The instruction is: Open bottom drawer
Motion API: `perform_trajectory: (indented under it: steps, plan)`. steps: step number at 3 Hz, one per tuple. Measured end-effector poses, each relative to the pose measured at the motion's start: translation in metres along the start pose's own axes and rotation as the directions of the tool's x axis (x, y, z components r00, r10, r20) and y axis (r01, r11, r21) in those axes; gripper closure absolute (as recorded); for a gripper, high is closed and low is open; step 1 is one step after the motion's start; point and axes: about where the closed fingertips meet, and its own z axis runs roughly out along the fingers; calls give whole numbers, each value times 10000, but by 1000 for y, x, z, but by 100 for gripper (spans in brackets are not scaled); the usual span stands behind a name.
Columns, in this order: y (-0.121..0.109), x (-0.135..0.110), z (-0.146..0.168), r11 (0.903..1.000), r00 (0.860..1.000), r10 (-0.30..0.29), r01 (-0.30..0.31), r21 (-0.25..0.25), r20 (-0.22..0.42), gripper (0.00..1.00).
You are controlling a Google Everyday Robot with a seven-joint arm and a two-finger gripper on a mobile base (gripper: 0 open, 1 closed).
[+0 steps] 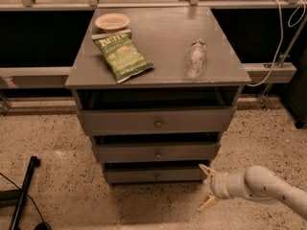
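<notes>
The bottom drawer (144, 176) is the narrowest grey front at the foot of the grey cabinet, with a small round metal knob (157, 177) at its centre. It looks closed. My gripper (207, 187) is low at the right of the cabinet, just off the drawer's right end and near the floor. Its two pale yellow fingers (206, 169) are spread apart, one above the other, holding nothing. The white arm (264, 186) comes in from the lower right.
The mid-sized drawer (156, 153) and the widest drawer (156, 121) sit above. On the cabinet top (163, 42) lie a green chip bag (123, 55), a clear plastic bottle (195, 57) and a small white bowl (112, 21). A black stand (21, 195) lies on the speckled floor at left.
</notes>
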Motion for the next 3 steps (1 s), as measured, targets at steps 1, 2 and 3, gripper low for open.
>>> perform_trajectory:
  steps: [1, 2, 3]
  plan:
    - [-1, 13, 17, 9985, 9933, -510, 485, -262, -1034, 0]
    - [-9, 65, 45, 9900, 9335, -1401, 1274, -600, -3301, 0]
    - [-25, 70, 46, 9875, 9202, -1576, 1488, -520, -3584, 0]
